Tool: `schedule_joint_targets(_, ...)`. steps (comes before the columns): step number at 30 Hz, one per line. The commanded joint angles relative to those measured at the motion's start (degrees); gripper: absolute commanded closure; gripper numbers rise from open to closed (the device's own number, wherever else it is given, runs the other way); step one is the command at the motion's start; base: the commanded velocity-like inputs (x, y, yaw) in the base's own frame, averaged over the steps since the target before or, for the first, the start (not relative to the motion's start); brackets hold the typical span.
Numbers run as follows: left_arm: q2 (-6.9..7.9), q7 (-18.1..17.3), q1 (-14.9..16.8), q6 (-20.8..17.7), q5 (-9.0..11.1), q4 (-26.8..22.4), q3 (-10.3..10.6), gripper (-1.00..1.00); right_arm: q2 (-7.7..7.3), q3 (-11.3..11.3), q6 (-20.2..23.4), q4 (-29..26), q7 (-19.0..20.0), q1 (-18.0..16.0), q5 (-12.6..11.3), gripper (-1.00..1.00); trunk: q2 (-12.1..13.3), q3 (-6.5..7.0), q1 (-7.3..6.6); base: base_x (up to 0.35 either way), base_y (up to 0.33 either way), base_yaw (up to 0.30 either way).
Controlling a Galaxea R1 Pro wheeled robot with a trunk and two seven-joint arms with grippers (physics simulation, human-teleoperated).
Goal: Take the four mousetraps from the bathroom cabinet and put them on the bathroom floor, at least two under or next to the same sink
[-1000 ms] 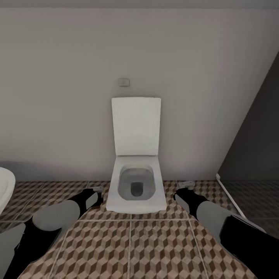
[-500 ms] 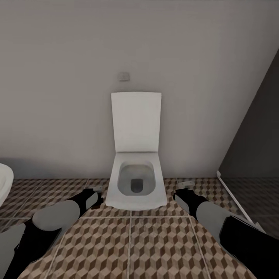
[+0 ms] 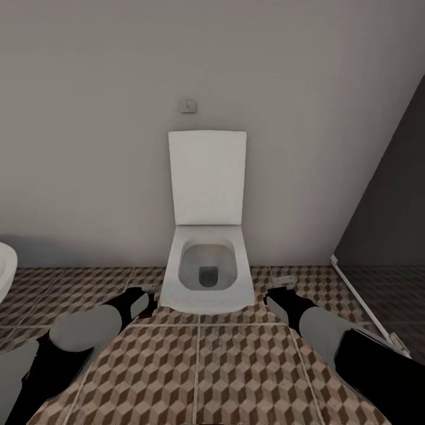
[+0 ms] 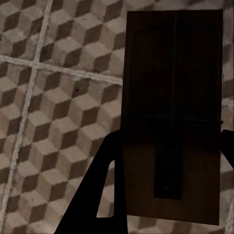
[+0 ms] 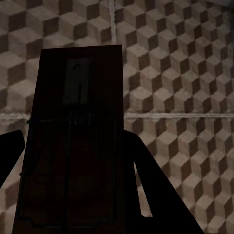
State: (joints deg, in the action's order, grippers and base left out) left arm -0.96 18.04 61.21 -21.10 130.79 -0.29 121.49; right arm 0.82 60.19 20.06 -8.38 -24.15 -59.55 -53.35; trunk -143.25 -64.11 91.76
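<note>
Each gripper holds one mousetrap. In the left wrist view a dark wooden mousetrap (image 4: pixel 170 112) with its metal bar sits between the fingers of my left gripper (image 4: pixel 168 146), above the cube-pattern bathroom floor (image 4: pixel 58 97). In the right wrist view my right gripper (image 5: pixel 75 146) is shut on another mousetrap (image 5: pixel 78 136) over the same tiles. The head view shows my left gripper (image 3: pixel 147 290) and right gripper (image 3: pixel 282 282) held low over the bathroom floor (image 3: pixel 200 366), either side of a toilet. The cabinet is out of view and the sink is partly in view.
A white toilet (image 3: pixel 206 271) with its lid raised stands against the grey wall straight ahead. A dark shower partition (image 3: pixel 389 224) with a white floor rail closes the right side. A rounded white rim (image 3: pixel 6 268) shows at the left edge.
The whole picture has shifted: the toilet and wall sit higher in the view and more floor shows, so the camera moved. Both arms keep their pose and their hold.
</note>
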Motion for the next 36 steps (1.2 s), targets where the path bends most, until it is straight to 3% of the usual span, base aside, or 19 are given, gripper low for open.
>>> schedule_joint_targets(1, -0.01, 0.24, 0.05, -0.13, 0.52, 0.04, 0.5, 1.0, -0.02, 0.5, 0.24, -0.11, -0.37, -0.04, -0.52, 1.0, -0.04, -0.28, 0.01, 0.0, 0.0, 0.0)
schedule_joint_targets(36, 0.61, 0.24, 0.05, 0.07, 0.52, 0.73, 0.68, 1.0, 0.05, 0.54, 0.17, -0.06, -0.37, -0.04, -0.44, 1.0, -0.51, -8.03, 0.91, 0.0, 0.0, 0.0)
